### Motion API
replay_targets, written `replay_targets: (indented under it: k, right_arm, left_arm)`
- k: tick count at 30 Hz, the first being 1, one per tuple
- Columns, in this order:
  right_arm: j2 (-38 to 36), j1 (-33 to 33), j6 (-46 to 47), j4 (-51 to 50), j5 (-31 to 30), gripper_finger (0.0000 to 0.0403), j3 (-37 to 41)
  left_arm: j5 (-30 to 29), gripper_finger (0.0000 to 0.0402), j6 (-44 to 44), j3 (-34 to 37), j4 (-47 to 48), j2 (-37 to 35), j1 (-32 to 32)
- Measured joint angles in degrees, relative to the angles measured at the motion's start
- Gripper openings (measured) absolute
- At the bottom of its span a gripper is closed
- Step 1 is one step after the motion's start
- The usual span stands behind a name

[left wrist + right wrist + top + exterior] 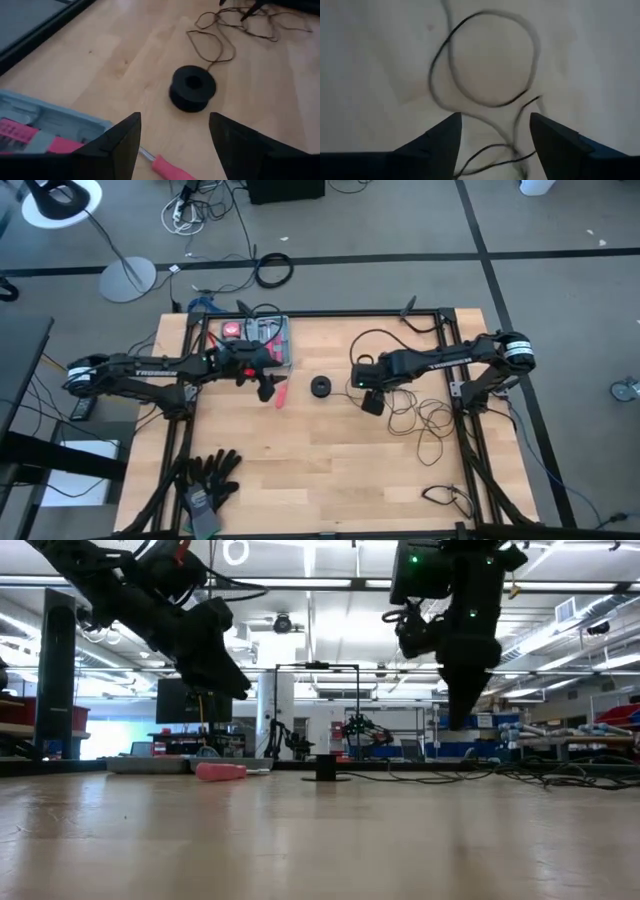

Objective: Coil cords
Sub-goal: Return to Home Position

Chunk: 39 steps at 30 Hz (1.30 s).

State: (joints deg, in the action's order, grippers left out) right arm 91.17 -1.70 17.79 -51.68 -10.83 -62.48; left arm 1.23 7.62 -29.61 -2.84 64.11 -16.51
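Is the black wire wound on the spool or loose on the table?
Loose: the wire sprawls in open loops on the table, trailing away from the spool.

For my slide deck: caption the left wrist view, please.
Open left gripper facing black spool, loose wire trailing beyond.

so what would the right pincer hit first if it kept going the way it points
The right pincer would likely meet the cords looped on the table just ahead; depth is unclear.
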Motion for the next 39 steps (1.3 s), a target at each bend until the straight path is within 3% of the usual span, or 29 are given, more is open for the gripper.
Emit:
replay_targets:
  k: [6, 10, 13, 17, 26, 31, 39]
  right_arm:
    - [-0.74, 2.17, -3.63, 2.68, -4.04, 0.023, -0.15]
    - [-0.75, 3.53, -1.91, 2.71, -5.9, 0.0229, 0.14]
    - [-1.27, 4.62, -0.14, 4.21, -9.5, 0.0231, 2.63]
    - [-4.6, 6.26, 0.57, 10.92, -8.91, 0.0232, 9.07]
    - [-25.25, 5.84, 1.56, 29.47, -3.91, 0.0229, 26.31]
    - [-37.91, 4.16, 0.41, 31.96, -1.92, 0.0233, 32.48]
    - [-56.92, 3.59, 2.51, 36.45, -2.0, 0.0231, 41.76]
  left_arm:
    - [-4.5, 0.0239, -2.34, -0.06, 0.31, 0.19, 0.0]
    - [-3.93, 0.0239, 3.01, -0.08, 1.45, 0.17, 0.0]
    - [-0.7, 0.0239, 2.42, 0.78, 0.44, -1.88, 0.6]
    - [2.06, 0.0239, 0.21, 5.01, -3.47, -8.0, 3.02]
    - [1.75, 0.0239, 3.04, 24.71, -21.67, -27.79, 6.4]
    - [3.67, 0.0239, 3.39, 29.08, -19.69, -37.04, 6.4]
    - [4.76, 0.0239, 4.57, 29.11, -8.34, -50.23, 6.58]
